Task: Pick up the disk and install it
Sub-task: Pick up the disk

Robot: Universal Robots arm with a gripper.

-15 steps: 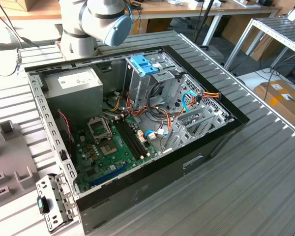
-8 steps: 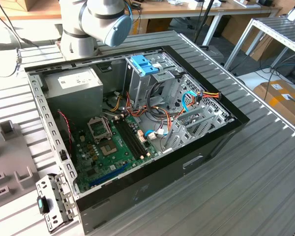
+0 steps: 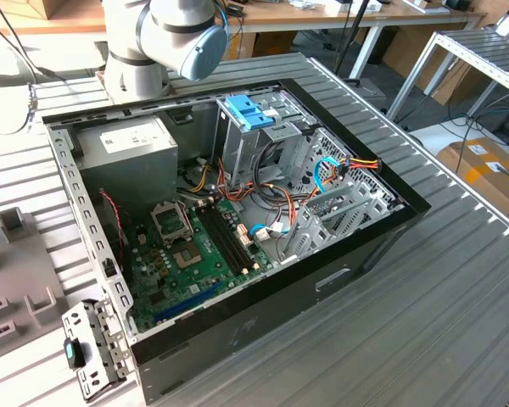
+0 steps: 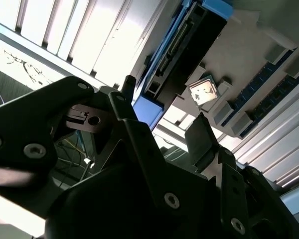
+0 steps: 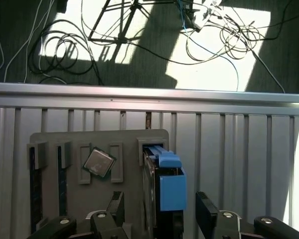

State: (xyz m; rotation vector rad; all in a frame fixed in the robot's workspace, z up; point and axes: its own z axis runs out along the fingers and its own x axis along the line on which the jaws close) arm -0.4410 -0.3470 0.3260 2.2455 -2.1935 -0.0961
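While the tool (image 5: 162,208) hangs spread over the disk (image 5: 169,191): the chief hazard, as I judge it, is a crooked close. One finger meeting the drive ahead of the other could tip it or jam it against its slot.
Slip risk: the disk stands on edge with a blue rail uppermost. A hold taken on that smooth plastic alone, rather than on the metal faces, may let it slide out on the lift.
Neighbour risk: a processor chip (image 5: 98,162) lies just beside the disk on the same grey holder (image 5: 89,194). A straying finger could knock it from its seat.
Install risk: in the exterior view the drive cage (image 3: 263,148), under its light-blue bracket (image 3: 248,110), sits at about 1 o'clock from the motherboard (image 3: 191,250). Loose cables (image 3: 276,193) bunch at the cage's 5 o'clock, and a drive carried in askew could snag them.
Tool: part open in both wrist views. Its fingers (image 5: 207,211) stand either side of the disk, apart from it, holding nothing.
Disk: upright in a slot of the holder on the slatted bench (image 5: 239,164), between the fingers and not lifted.
Power-supply box (image 3: 123,153): at about 10 o'clock from the motherboard, well apart from the cage.
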